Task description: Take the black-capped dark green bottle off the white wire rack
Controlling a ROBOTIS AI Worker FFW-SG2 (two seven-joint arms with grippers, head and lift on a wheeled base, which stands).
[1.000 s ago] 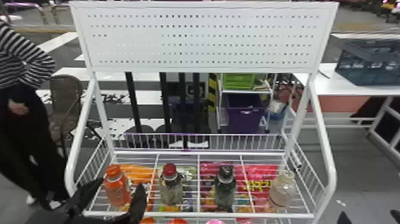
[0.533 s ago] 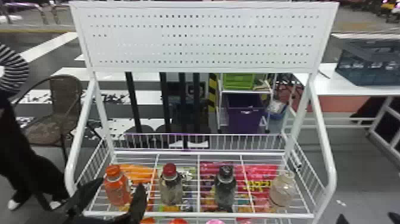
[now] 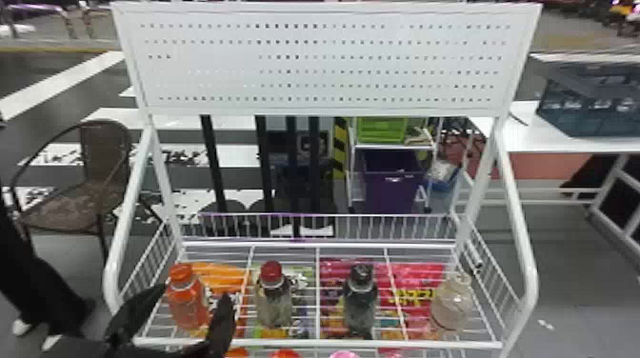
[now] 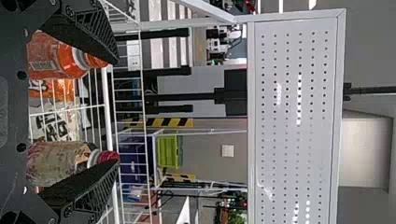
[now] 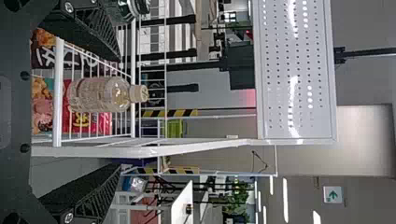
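The black-capped dark green bottle [image 3: 360, 304] is standing upright on the white wire rack [image 3: 295, 343], its long axis running vertically and its cap pointing up, between the red-capped bottle [image 3: 275, 304] on the left and the clear bottle [image 3: 450, 304] on the right. The left gripper [image 3: 195, 291] is spreading wide at the near left; the right gripper [image 5: 119, 113] is also holding its fingers wide apart. The head view is showing a brown chair [image 3: 102, 162] at the far left; the right wrist view is showing a green arrow sign [image 5: 333, 194].
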